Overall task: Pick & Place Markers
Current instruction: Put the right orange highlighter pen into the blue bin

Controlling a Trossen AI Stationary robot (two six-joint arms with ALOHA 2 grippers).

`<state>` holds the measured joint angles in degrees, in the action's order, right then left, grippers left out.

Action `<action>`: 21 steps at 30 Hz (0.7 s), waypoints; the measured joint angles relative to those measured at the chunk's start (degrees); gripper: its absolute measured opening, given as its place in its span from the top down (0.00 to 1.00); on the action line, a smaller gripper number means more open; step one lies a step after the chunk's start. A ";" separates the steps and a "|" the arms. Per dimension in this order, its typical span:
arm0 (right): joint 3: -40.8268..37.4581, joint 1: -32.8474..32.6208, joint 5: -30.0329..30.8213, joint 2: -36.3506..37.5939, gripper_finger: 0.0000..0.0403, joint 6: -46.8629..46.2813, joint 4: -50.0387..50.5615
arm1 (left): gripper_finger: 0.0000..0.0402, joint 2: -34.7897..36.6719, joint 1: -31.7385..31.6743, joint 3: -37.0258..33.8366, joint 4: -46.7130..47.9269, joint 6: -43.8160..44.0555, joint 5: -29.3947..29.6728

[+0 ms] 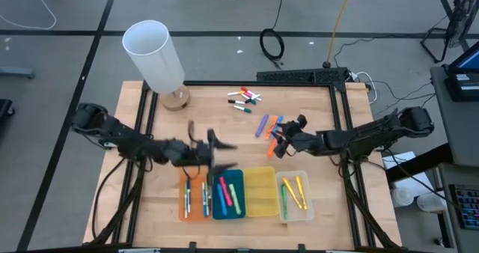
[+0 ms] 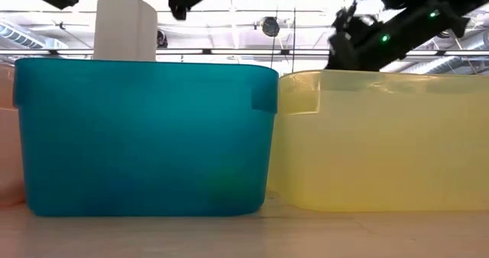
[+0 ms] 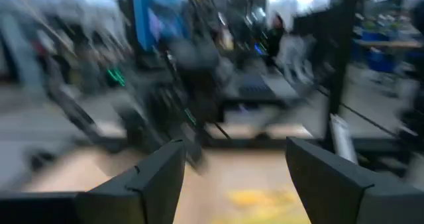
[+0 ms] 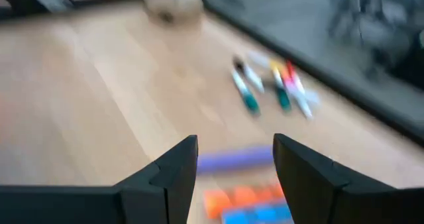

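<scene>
Pointing about level, the left hand [image 1: 213,154] is held open and empty above the blue tray [image 1: 227,194], while four trays are sitting at the tabletop's [image 1: 217,118] near edge. The right hand [image 1: 280,144], open and empty, is nearing the markers [image 1: 269,126]. Its wrist view is showing a purple marker [image 4: 235,160] between the fingers [image 4: 175,168]; centring first should be helping.

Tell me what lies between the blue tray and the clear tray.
The yellow tray, apparently empty, sits between the blue tray and the clear tray; the high view shows it.
</scene>
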<state>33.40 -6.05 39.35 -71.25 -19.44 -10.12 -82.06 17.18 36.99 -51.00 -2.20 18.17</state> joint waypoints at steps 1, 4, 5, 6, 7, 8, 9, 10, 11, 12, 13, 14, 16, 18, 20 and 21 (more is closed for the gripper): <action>1.17 0.75 -0.75 -0.42 0.54 -2.40 4.19 | 0.36 1.35 -1.18 0.02 -0.36 -1.88 0.02; 3.35 3.21 -3.90 -2.00 0.54 -6.32 9.51 | 0.37 4.72 -4.65 0.02 -1.78 -5.21 0.17; 3.50 4.10 -5.06 -2.32 0.54 -6.66 9.59 | 0.38 5.52 -5.80 0.02 -2.39 -5.73 0.15; 3.57 5.02 -6.08 -2.75 0.54 -6.96 9.54 | 0.38 6.16 -6.91 0.02 -3.10 -5.81 0.14; 3.62 6.05 -7.40 -3.36 0.54 -7.52 9.67 | 0.38 6.78 -7.95 0.02 -3.23 -5.73 0.15; 3.62 6.97 -8.69 -4.07 0.54 -8.45 10.51 | 0.37 7.27 -8.92 0.02 -3.23 -5.03 0.14; 3.60 7.90 -10.17 -4.72 0.55 -9.53 11.84 | 0.37 7.45 -9.72 0.02 -3.32 -4.11 0.15; 3.57 8.67 -11.41 -5.44 0.56 -10.17 12.90 | 0.37 7.49 -10.56 0.02 -3.28 -2.72 0.15; 3.55 9.39 -12.35 -6.15 0.57 -10.61 13.23 | 0.36 7.48 -11.18 0.02 -2.76 -1.36 0.15; 3.57 9.79 -12.75 -6.73 0.58 -11.26 13.53 | 0.36 7.43 -11.59 0.02 -1.85 0.20 0.15; 3.57 10.05 -13.47 -7.24 0.59 -11.65 13.94 | 0.36 7.31 -11.82 0.02 -0.71 1.79 0.10; 3.57 10.21 -14.35 -7.83 0.60 -11.91 14.05 | 0.36 6.95 -12.02 0.02 0.26 3.26 -0.01; 3.57 10.23 -16.29 -8.82 0.61 -12.04 14.11 | 0.36 6.39 -12.19 0.06 2.96 4.46 -0.07; 3.57 10.21 -17.83 -9.97 0.61 -11.38 14.15 | 0.36 6.27 -12.29 0.04 4.33 5.44 -0.08; 3.57 10.19 -18.60 -11.20 0.61 -10.85 14.53 | 0.36 6.48 -12.29 0.04 4.39 5.90 -0.07; 3.54 10.19 -18.60 -11.74 0.60 -10.47 14.70 | 0.36 6.49 -12.28 0.04 4.46 5.76 -0.08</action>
<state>36.93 4.14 20.75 -83.00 -29.91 4.58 -75.57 4.90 37.04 -46.54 3.56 18.10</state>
